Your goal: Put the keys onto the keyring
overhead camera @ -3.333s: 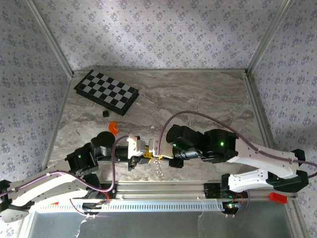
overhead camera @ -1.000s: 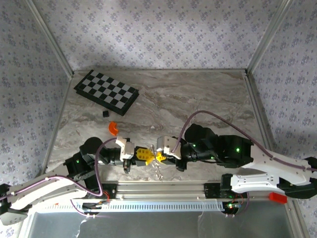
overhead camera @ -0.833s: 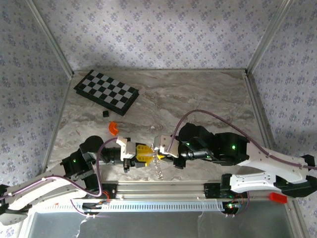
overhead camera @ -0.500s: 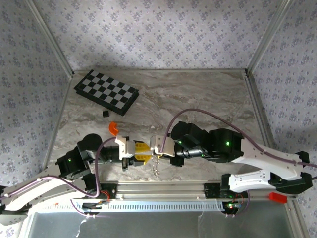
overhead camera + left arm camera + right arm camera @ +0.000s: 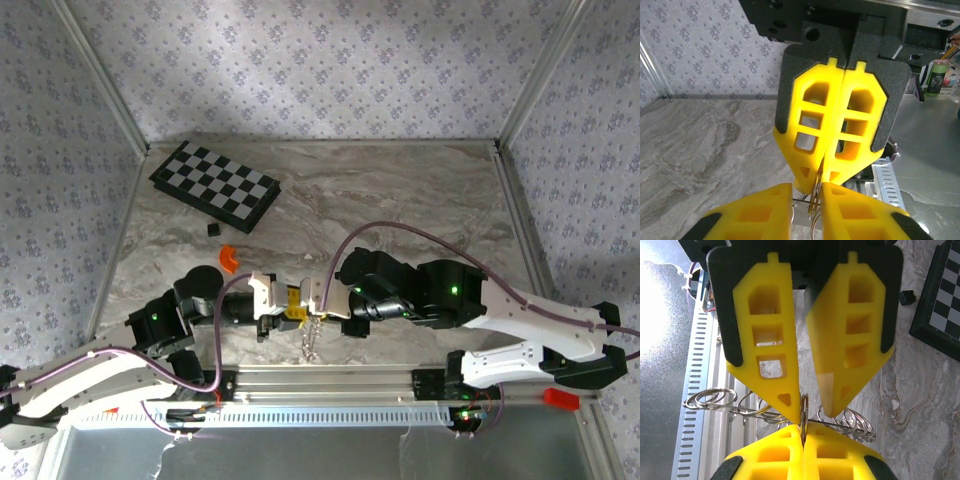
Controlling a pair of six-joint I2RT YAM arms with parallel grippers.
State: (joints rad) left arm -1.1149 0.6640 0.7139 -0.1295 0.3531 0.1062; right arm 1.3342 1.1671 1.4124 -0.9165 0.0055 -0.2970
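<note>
Keyring (image 5: 312, 338) hangs clamped in the closed right gripper (image 5: 802, 440). Left gripper (image 5: 811, 409) faces it, fingers slightly apart, straddling one ring wire.

soft even light, blown-out glare upper left in right wrist view

White-and-black arms (image 5: 540, 310) carry purple cables (image 5: 420, 232); left hand (image 5: 806, 191) and right hand (image 5: 802, 432) have yellow cut-out fingers (image 5: 836, 120).
</note>
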